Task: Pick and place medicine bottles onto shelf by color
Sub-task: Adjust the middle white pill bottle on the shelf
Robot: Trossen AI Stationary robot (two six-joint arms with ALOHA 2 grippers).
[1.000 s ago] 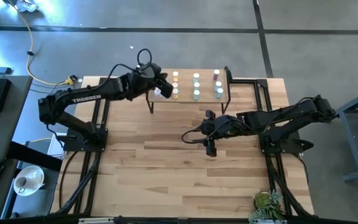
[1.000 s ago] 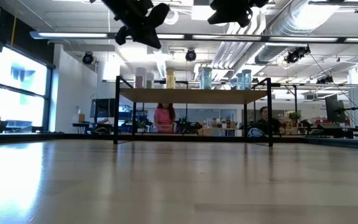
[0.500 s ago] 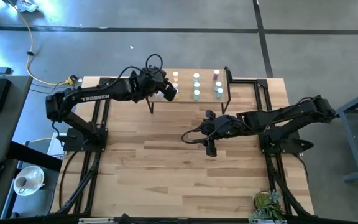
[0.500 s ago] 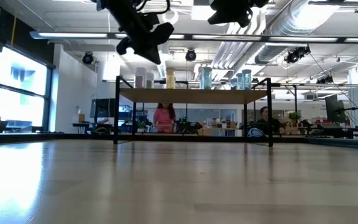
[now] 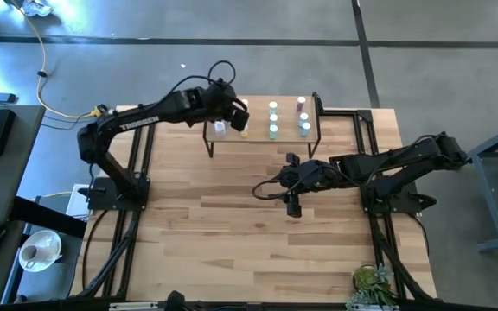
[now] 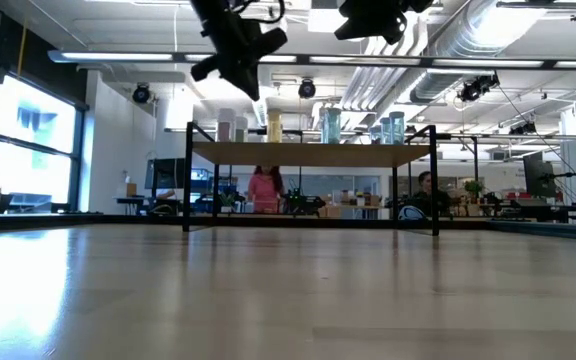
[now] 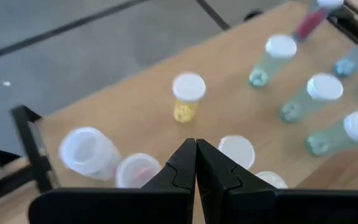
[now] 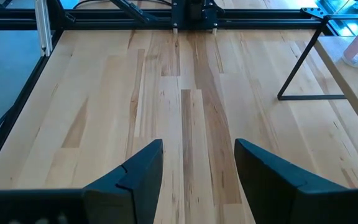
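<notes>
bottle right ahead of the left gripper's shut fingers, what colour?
Yellow, white cap: the yellow bottle. Left wrist view shows it best.

One shelf (image 5: 311, 131); two arms

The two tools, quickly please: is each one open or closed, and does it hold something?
Left tool: closed, holding nothing, above the small light-wood shelf.
Right tool: open, empty, over the wooden table.
</notes>
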